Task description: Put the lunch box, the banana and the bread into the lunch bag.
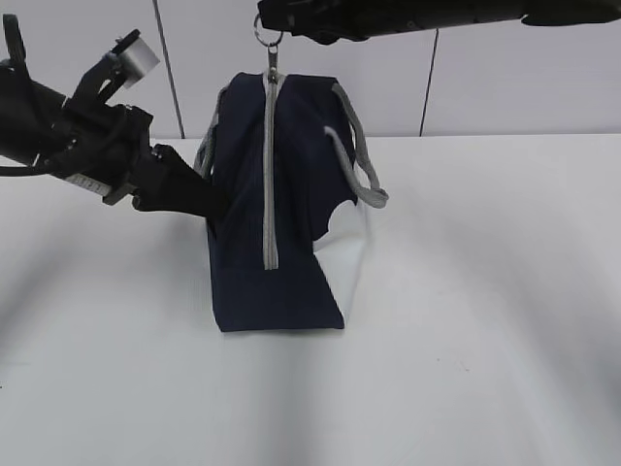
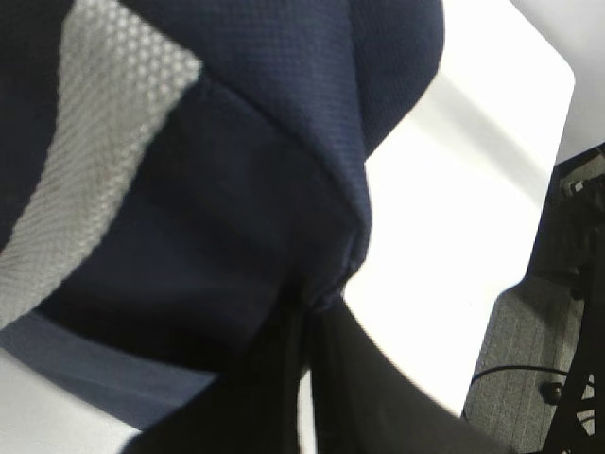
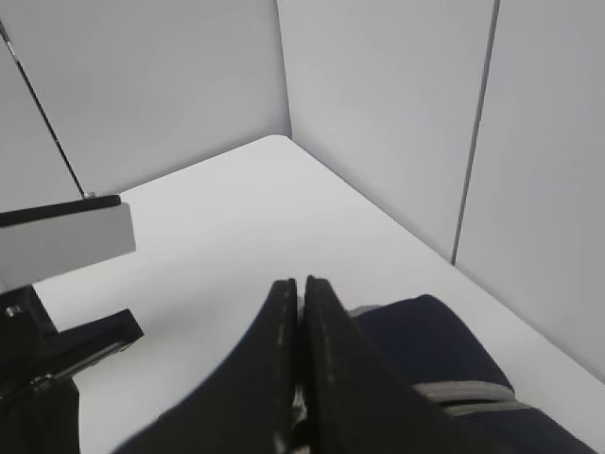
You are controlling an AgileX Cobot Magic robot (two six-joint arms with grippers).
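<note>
Centrally, lunch bag [image 1: 277,194] upright on white table [image 1: 485,340]; pale wall panels [image 1: 524,78] behind.

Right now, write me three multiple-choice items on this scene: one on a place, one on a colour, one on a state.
1. Where does the left gripper meet the lunch bag?
A. at its left side
B. on its white panel
C. under its base

2. What colour is the zipper down the bag's face?
A. red
B. grey
C. yellow

3. How does the zipper stand?
A. closed along the whole visible length
B. open halfway
C. torn off

Answers:
1 A, the left arm's black fingers pinch navy fabric at that edge.
2 B, a pale grey strip runs down the navy face.
3 A, no gap shows, and the right gripper is at the metal ring above the bag's top.
</note>
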